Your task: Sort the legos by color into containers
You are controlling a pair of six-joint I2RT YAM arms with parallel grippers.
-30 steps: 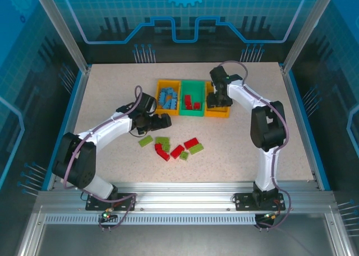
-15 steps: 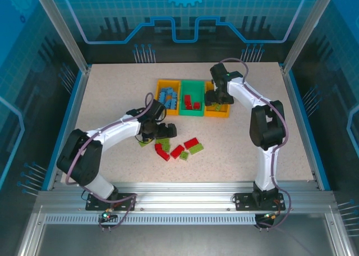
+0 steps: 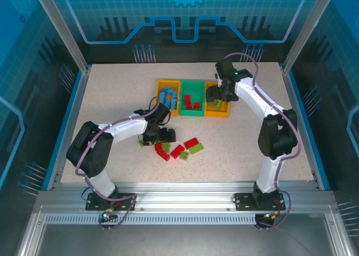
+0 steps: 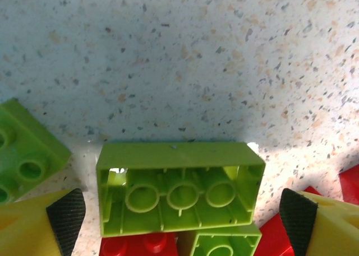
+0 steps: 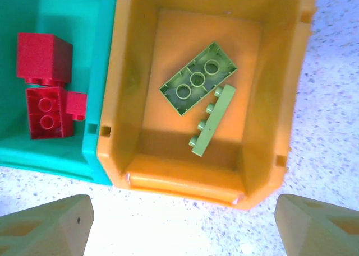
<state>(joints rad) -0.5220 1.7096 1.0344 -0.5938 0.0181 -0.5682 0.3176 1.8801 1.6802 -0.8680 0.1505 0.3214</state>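
Observation:
A light green brick (image 4: 179, 189) lies hollow side up on the table, between the spread fingers of my open left gripper (image 4: 180, 214); its pads (image 4: 66, 215) stand clear of both ends. From above, the left gripper (image 3: 162, 135) is low over the loose red and green bricks (image 3: 192, 143). My right gripper (image 3: 221, 94) hangs open and empty above the right orange bin (image 5: 280, 99), which holds two green bricks (image 5: 197, 79). Red bricks (image 5: 47, 107) lie in the green bin (image 5: 101, 71). Blue bricks (image 3: 168, 96) lie in the left orange bin (image 3: 159, 102).
Around the brick between my left fingers lie another green brick (image 4: 25, 155), a red brick (image 4: 137, 245) and a green one (image 4: 224, 242), close against it. Further loose bricks (image 3: 177, 151) lie right of the left gripper. The bins stand at mid-table toward the back.
The left gripper has swung right and down onto the cluster of loose bricks. The right gripper has pulled up and back from the right orange bin.

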